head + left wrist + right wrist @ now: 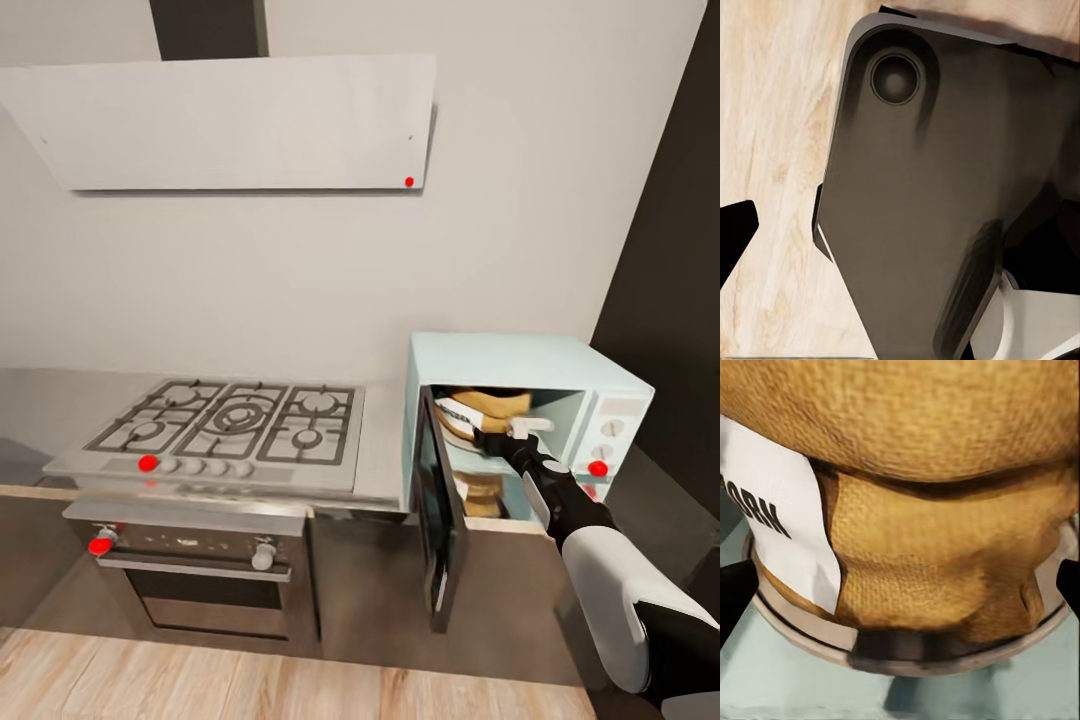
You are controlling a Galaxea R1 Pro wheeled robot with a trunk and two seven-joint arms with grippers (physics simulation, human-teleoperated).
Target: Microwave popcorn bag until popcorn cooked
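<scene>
Inside the microwave (pixel 520 365), the outstretched right arm's gripper (pixel 500 432) meets the popcorn bag (pixel 922 495).

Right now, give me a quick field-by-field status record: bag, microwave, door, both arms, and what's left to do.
popcorn bag: inside the microwave cavity, sitting on the round turntable plate, white label facing the right wrist camera
microwave: on the countertop, right of the gas hob
microwave door: swung open
right gripper: reaching into the cavity at the bag; grip state unclear
left gripper: open or shut cannot be told
remaining: withdraw arm, close door, start heating
</scene>
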